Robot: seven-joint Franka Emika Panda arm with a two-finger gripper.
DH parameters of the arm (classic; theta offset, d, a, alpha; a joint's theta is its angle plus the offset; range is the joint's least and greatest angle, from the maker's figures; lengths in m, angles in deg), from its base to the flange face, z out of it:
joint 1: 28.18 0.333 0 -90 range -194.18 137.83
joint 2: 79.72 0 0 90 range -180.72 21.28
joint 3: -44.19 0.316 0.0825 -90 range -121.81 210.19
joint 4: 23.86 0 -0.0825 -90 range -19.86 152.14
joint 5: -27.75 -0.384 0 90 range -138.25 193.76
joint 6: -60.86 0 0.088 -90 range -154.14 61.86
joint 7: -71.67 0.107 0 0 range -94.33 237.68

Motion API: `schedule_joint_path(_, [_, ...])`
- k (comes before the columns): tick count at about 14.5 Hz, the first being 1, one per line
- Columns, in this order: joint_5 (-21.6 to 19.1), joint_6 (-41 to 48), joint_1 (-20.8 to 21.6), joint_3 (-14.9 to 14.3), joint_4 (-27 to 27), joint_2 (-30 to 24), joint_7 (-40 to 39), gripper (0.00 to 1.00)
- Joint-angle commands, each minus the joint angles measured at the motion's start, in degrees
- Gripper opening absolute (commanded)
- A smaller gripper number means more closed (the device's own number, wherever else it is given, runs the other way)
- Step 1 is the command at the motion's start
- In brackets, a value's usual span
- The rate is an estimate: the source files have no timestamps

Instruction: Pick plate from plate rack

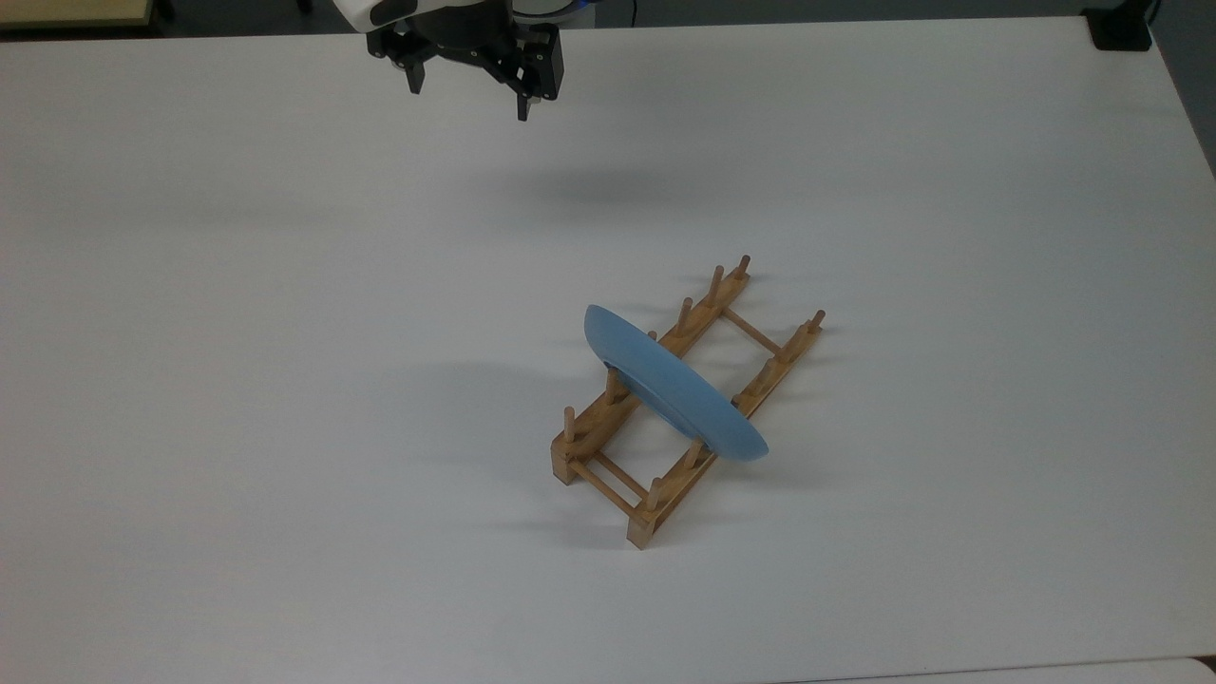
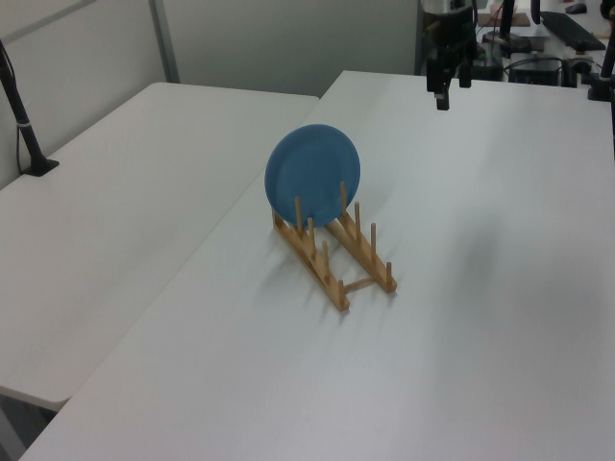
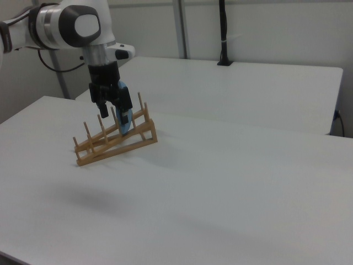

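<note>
Light-blue plate (image 1: pixel 673 385) stands on edge in the wooden plate rack (image 1: pixel 686 401), held between the pegs near the rack's middle, leaning a little; in the top view the rack runs from 7 o'clock to 1 o'clock and the plate's edge crosses it from 10 to 4. Rack sits right of centre on the white counter (image 1: pixel 237 332)

My fingers (image 1: pixel 469 95) hang over the far edge of the counter, at about 11 o'clock from the plate in the top view, well apart from it. They are spread, nothing between them

Step in hand, as I judge it: the approach. Notes for doing it well:
- Turn the wrist so the gap between the fingers lines up across the plate's thickness, one finger on each face
- Come down on the top of the rim, at 12 o'clock on the disc as the left view (image 2: pixel 313 173) shows it, clear of the pegs
- Close gently; the rim is thin and matte, likely slippery if pinched only at the lip, so go deep enough
- Lift along the pegs, not sideways, or the light rack may tip or drag with it
</note>
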Motion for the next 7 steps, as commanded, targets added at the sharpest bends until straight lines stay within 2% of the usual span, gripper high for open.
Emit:
schedule_joint_path(1, [-0.69, -3.96, 0.5, -0.4, 1.8, -0.72, -3.37, 1.0])
schedule_joint_path(7, [-0.6, -8.89, 1.46, -0.49, -0.3, 1.83, -5.3, 1.0])
